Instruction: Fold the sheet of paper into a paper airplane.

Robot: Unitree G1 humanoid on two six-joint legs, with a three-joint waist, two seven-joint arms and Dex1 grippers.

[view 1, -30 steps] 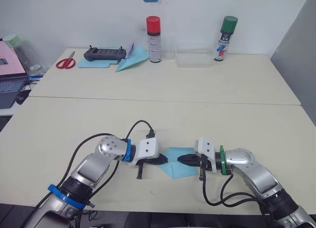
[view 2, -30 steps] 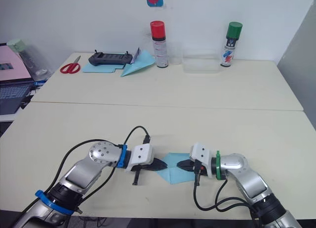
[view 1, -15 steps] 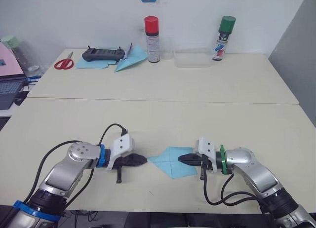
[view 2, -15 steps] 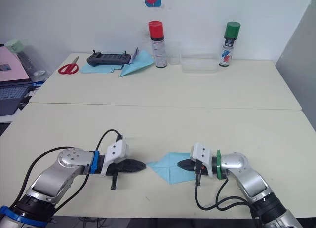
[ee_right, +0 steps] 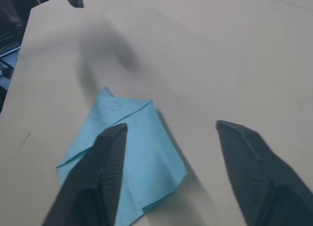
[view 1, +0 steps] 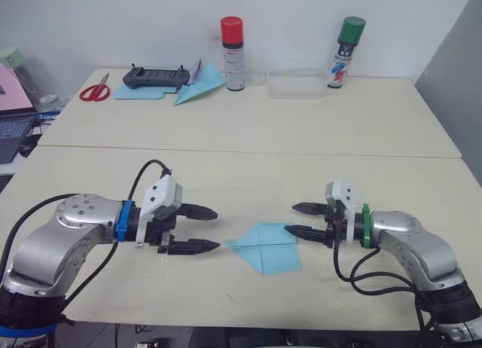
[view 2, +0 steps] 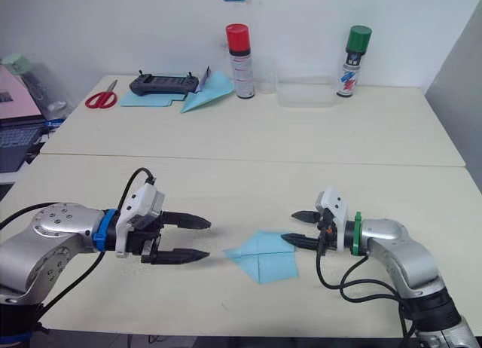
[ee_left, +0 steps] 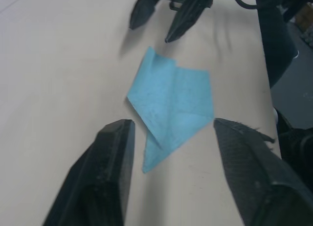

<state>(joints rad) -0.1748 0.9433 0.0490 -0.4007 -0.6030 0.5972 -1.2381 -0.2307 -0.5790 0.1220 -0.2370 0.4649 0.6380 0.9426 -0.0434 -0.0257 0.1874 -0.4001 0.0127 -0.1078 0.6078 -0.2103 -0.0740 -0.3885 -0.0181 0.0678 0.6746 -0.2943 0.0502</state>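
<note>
The light-blue sheet of paper [view 1: 265, 246] lies flat near the table's front edge, folded into a small pointed wedge with its tip toward my left arm. It looks like a rough paper airplane. My left gripper [view 1: 217, 228] hovers just left of that tip, open and holding nothing. My right gripper [view 1: 291, 218] is open too, its lower fingertip close to the paper's right corner. In the left wrist view the paper [ee_left: 173, 106] lies beyond my two spread fingers [ee_left: 115, 157], with the right gripper [ee_left: 166, 15] farther on. The right wrist view shows the paper [ee_right: 127, 143] beside my left finger [ee_right: 105, 167].
Along the far edge stand a red-capped spray can [view 1: 232, 53], a green-capped can [view 1: 343, 53] and a clear box [view 1: 294, 84]. At the far left lie red scissors [view 1: 94, 92], a black controller [view 1: 154, 77] and a neat light-blue dart plane [view 1: 197, 88].
Both grippers were shut at the paper a second ago. The left drew back leftward, then both opened and the right pulled away rightward. The paper now lies free between them.
</note>
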